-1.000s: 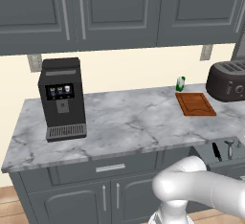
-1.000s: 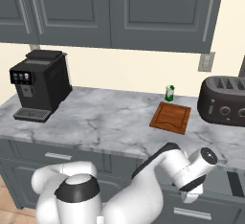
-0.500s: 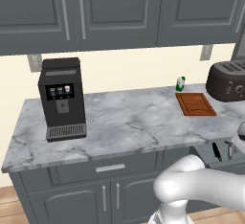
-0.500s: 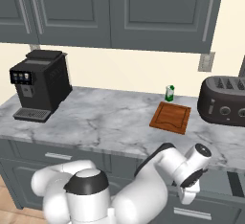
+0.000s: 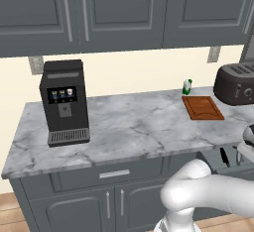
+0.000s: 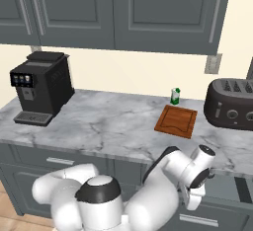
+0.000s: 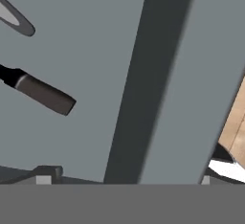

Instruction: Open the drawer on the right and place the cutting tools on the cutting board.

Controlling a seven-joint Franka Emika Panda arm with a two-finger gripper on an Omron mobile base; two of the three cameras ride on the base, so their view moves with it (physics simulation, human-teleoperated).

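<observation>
The drawer (image 5: pixel 218 162) stands pulled out below the counter's right end, its grey inside (image 7: pixel 86 50) seen from close above. A slim black knife (image 5: pixel 224 156) lies in it; its dark handle (image 7: pixel 44 94) shows at the left of the hand view. A pale grey tool (image 7: pixel 16 19) lies beyond it, partly cut off. My gripper (image 7: pixel 125 180) hangs over the drawer's edge, open and holding nothing; its white hand (image 5: pixel 246 145) is at the right border of the left base view. The reddish-brown cutting board (image 5: pixel 202 108) (image 6: pixel 176 121) lies bare on the counter.
A dark toaster (image 5: pixel 235 83) stands right of the board, a small green-and-white bottle (image 5: pixel 187 86) behind it. A black coffee machine (image 5: pixel 64 102) sits at the counter's left. Grey cabinets (image 5: pixel 124 8) hang overhead. Wooden floor (image 7: pixel 234 122) shows past the drawer front.
The hand has swung left over the open drawer, coming into the left base view's right edge. Knife, board and drawer have not moved.
</observation>
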